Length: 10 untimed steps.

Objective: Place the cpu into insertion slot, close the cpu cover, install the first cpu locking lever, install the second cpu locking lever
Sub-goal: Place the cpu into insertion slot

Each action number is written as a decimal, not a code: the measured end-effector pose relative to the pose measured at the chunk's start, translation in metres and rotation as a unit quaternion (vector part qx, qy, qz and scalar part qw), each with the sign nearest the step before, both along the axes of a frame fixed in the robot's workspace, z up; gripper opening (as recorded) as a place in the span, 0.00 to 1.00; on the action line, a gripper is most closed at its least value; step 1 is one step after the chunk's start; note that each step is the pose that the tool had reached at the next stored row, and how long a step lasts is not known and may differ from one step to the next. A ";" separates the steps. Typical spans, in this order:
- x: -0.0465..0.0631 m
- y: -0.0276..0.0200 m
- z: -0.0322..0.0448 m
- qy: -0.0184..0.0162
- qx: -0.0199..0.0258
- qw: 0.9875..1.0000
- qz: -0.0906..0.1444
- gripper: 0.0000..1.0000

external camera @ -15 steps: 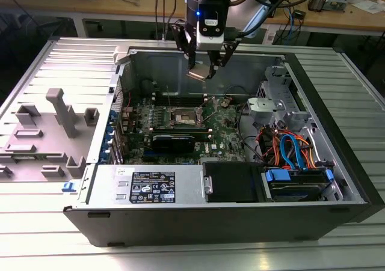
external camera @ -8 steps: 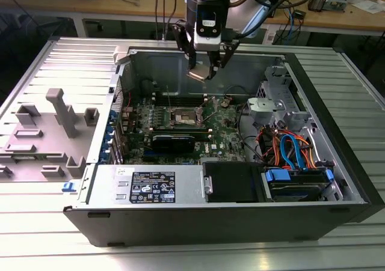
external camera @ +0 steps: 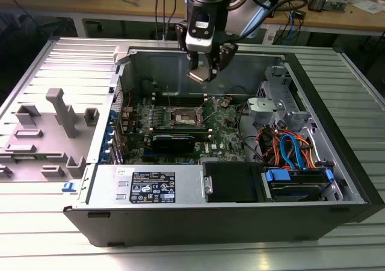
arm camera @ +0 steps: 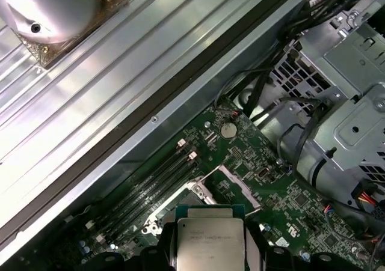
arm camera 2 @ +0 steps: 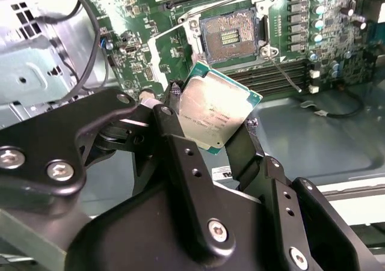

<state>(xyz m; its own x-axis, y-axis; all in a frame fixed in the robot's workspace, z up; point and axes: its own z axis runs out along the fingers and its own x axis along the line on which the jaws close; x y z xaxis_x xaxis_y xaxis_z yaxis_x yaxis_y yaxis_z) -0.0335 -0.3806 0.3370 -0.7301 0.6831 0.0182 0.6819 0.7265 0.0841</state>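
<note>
I have the gripper (arm camera 2: 213, 112) clamped on the cpu (arm camera 2: 220, 101) by 2 opposite edges, and it hangs in the air above the open computer case (external camera: 240, 223). In the exterior view the insertion slot (external camera: 183, 119) lies toward 6 o'clock from the chip, well apart from it. Its dark centre looks bare in the second wrist view. I take the raised silver frame at the slot's edge to be the cpu cover (arm camera: 240, 187), which would leave the slot open.

My worry is the landing. The chip sits square in the jaws, but I judge a crooked or rotated landing could bend the slot's contacts. A thin edge grip could also let it slip.

The case holds the green motherboard (external camera: 222, 133) at centre. Orange and blue cables (external camera: 289, 148) sit at 3 o'clock, and a labelled silver box (external camera: 150, 187) at 7 o'clock.
</note>
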 end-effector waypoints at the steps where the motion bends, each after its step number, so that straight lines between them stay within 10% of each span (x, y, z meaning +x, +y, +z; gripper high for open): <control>1: 0.000 -0.0002 -0.0003 0.000 0.000 1.000 -0.003 0.55; 10: 0.000 -0.0020 -0.0006 0.000 0.000 1.000 -0.005 0.55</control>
<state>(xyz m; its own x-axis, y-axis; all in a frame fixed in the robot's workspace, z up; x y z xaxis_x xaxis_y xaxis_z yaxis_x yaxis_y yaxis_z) -0.0335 -0.3826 0.3364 -0.7237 0.6899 0.0182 0.6886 0.7202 0.0843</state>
